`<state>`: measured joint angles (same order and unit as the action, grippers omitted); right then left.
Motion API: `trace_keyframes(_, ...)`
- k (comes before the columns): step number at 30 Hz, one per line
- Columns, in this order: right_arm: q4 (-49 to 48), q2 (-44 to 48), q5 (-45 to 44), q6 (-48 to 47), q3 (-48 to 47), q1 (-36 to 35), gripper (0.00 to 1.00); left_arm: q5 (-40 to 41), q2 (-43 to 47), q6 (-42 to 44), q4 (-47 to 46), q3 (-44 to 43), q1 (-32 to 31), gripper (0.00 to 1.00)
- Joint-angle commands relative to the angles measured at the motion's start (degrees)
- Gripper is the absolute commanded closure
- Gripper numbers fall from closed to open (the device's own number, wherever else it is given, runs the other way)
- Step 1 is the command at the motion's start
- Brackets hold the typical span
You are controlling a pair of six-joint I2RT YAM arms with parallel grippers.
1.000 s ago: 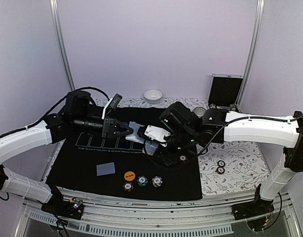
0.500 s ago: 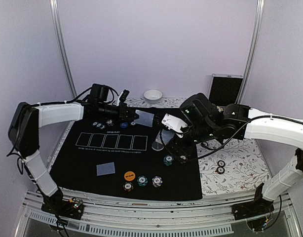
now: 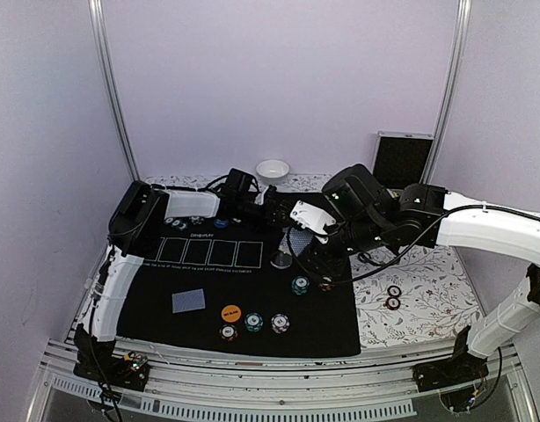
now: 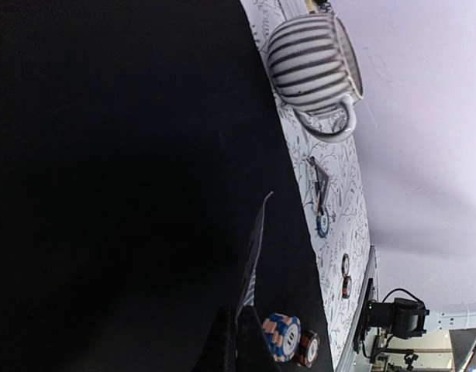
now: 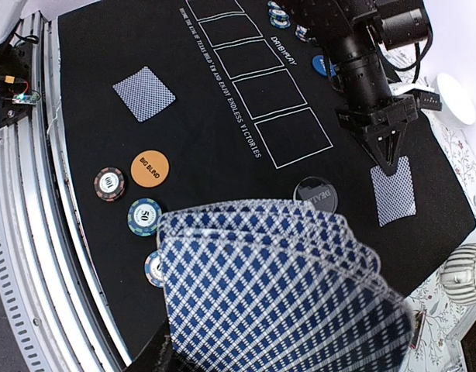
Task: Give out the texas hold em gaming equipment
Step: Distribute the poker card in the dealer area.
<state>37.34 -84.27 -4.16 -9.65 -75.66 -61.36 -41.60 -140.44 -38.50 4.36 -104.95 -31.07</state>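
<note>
1. Left gripper (image 5: 387, 155): fingers pressed together on the near edge of a single card (image 5: 394, 191). Card level and low over the black mat (image 5: 191, 178), back up, past the right-hand end of the printed boxes toward the far edge. Cannot tell whether it touches the mat. Edge-on in the left wrist view, sticking straight out from the fingertips.
2. Right gripper (image 3: 305, 248): pinching a fan of cards (image 5: 277, 279), blue-diamond backs toward its own camera. Fan above the mat's right half.
3. Dealer disc (image 5: 315, 194): black, flat on the mat, just beside the last printed box.
4. Lone face-down card (image 5: 144, 93): on the near left of the mat, apart from the boxes.
5. Orange disc (image 5: 150, 169): marked BIG BLIND, near the mat's front edge. Close by, a dark chip (image 5: 108, 184) and a green chip (image 5: 145, 216). Third chip (image 5: 153, 267) partly hidden behind the fan.
6. Blue disc (image 5: 323, 65) and a few small chips (image 5: 278, 14): at the mat's far edge, beside the left arm.
7. Teal chip (image 4: 281, 337) and a darker chip (image 4: 306, 349): side by side near the mat's right edge.
8. Two ringed chips (image 3: 393, 303): touching, on the flowered cloth (image 3: 428, 272) right of the mat.
9. Ribbed mug (image 4: 312, 62): on the cloth beyond the mat's far right corner.
10. White bowl (image 3: 273, 169): at the table's back edge.
</note>
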Motion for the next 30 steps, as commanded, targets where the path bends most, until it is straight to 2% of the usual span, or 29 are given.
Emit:
trace_keyframes(1, 0.25, 0.82, 0.05, 0.85, -0.11, 0.28, 0.96, -1.53, -5.04, -1.40, 4.80, -7.96, -0.21, 1.00)
trace_keyframes(2, 0.35, 0.76, -0.08, 0.90, -0.12, 0.28, 0.96, -1.93, -6.12, -1.47, 5.76, -9.09, -0.22, 0.99)
trace_keyframes(5, 0.51, 0.71, 0.16, 1.03, -0.20, 0.29, 0.96, -2.64, -6.96, -1.38, 6.53, -8.93, -0.37, 0.85)
trace_keyframes(7, 0.53, 0.77, 0.25, 1.04, -0.19, 0.28, 0.96, -1.71, -5.65, -0.62, 6.68, -7.51, -0.55, 0.72)
trace_keyframes(10, 0.56, 0.73, 0.23, 0.99, -0.29, 0.33, 0.96, 1.40, -1.18, 1.08, 7.03, -4.85, -0.75, 0.49)
trace_keyframes(18, 0.82, 0.73, 0.13, 0.86, -0.63, 0.32, 0.96, 7.18, 16.49, 6.74, 6.74, 6.19, -1.52, 0.21)
trace_keyframes(21, 0.88, 0.83, 0.11, 0.71, -0.72, 0.30, 0.96, 9.07, 26.38, 8.62, 3.73, 14.81, -1.62, 0.16)
trace_keyframes(24, 0.87, 0.78, 0.25, 0.62, -0.85, 0.30, 0.96, 6.81, 38.79, 10.71, -4.91, 27.53, -1.61, 0.08)
trace_keyframes(26, 0.77, 0.59, 0.42, 0.47, -1.01, 0.36, 0.96, 2.05, 45.37, 12.27, -10.35, 34.02, -1.72, 0.02)
trace_keyframes(30, 0.47, -0.41, 0.64, -0.08, -2.10, 0.31, 0.96, -9.04, 52.60, 13.93, -13.84, 40.92, -3.16, 0.02)
